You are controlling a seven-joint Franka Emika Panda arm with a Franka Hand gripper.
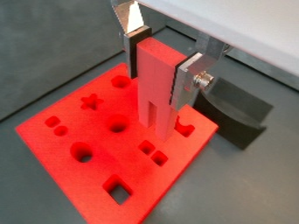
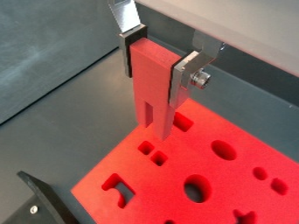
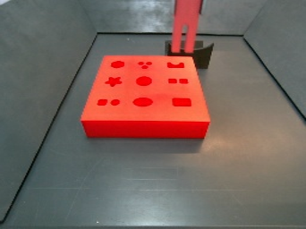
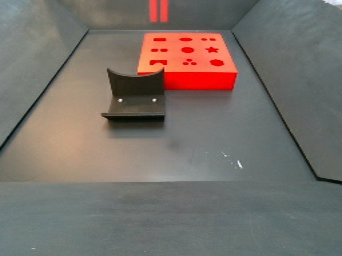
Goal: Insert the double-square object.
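My gripper [image 1: 162,61] is shut on the double-square object [image 1: 158,96], a long slim red peg, and also shows in a wrist view [image 2: 160,59]. The silver fingers [image 1: 188,75] clamp its upper part. The peg [image 2: 156,96] hangs upright with its two square prongs pointing down, a little above the big flat red block [image 1: 105,149]. The pair of small square holes [image 2: 152,154] lies just beside the prong tips. In the side views only the peg [image 3: 187,27] [image 4: 158,10] shows at the top edge, over the block [image 3: 143,112] [image 4: 187,76]; the gripper itself is out of view there.
The dark grey curved stand [image 4: 134,95] sits on the dark floor apart from the block, and shows behind it in a side view [image 3: 203,54] and in both wrist views [image 1: 239,109] [image 2: 41,206]. The block has several other shaped holes. Grey walls enclose the floor.
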